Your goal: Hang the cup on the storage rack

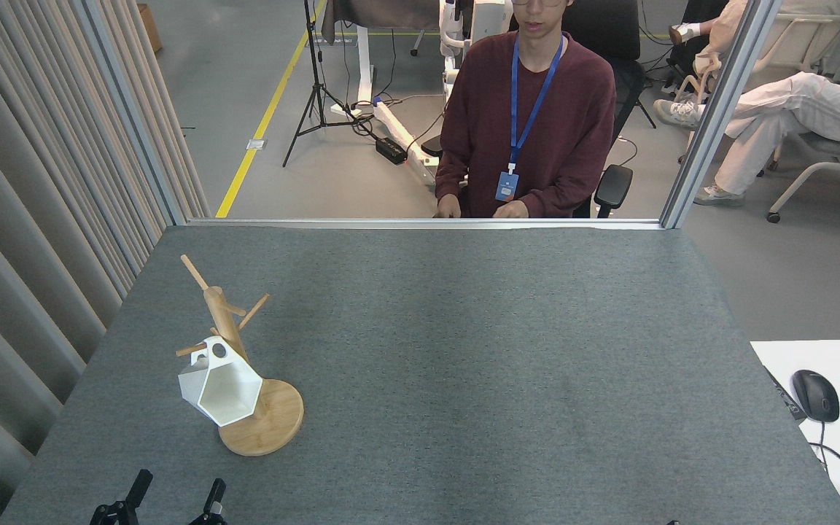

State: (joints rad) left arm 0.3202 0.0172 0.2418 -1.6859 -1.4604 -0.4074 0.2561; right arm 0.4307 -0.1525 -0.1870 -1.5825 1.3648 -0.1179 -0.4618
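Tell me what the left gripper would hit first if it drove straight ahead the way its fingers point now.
Probably the cup on the storage rack: it hangs just beyond the open left gripper, with the round base lower and to the right. Depth is unclear, so it might pass slightly left of the cup.

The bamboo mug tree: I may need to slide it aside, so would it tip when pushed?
Probably steady if pushed low: the bamboo mug tree has a wide disc base. The white cup hangs on one side, so a shove high on the post might rock it.
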